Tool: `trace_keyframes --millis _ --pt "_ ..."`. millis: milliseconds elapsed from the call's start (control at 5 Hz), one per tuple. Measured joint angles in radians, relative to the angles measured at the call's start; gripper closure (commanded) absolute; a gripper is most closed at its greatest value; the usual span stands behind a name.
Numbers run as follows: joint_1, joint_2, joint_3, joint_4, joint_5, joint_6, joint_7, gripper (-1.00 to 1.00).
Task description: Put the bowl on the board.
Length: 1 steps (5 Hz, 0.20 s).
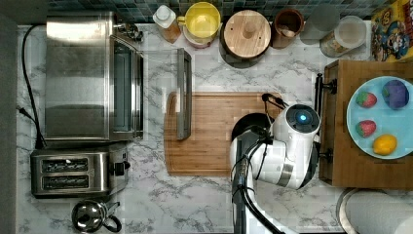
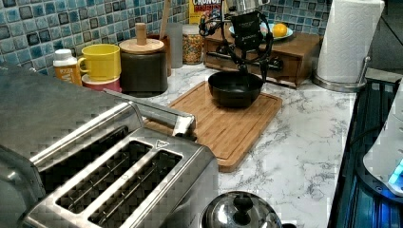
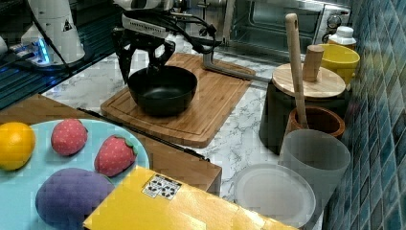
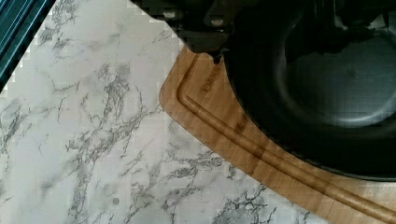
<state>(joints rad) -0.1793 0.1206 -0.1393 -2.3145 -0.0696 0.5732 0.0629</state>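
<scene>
- The round black bowl [image 3: 163, 89] sits on the large light-brown wooden cutting board [image 3: 210, 108], near the corner closest to the darker wooden tray [image 2: 285, 50], so placement looks done.
- The black gripper [image 3: 143, 67] straddles the bowl's rim, fingers spread; I judge nothing is pinched.
- Writing is burnt into the board's corner in the wrist view, unreadable.

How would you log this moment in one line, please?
bowl on board | gripper at bowl rim | release done

Arm hides much of the bowl [image 1: 246, 123] (top view)
</scene>
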Motion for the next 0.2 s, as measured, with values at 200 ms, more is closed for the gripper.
trace_keyframes --millis 200 --pt "-0.001 0.0 -0.003 0.0 0.0 0.0 0.0 0.0"
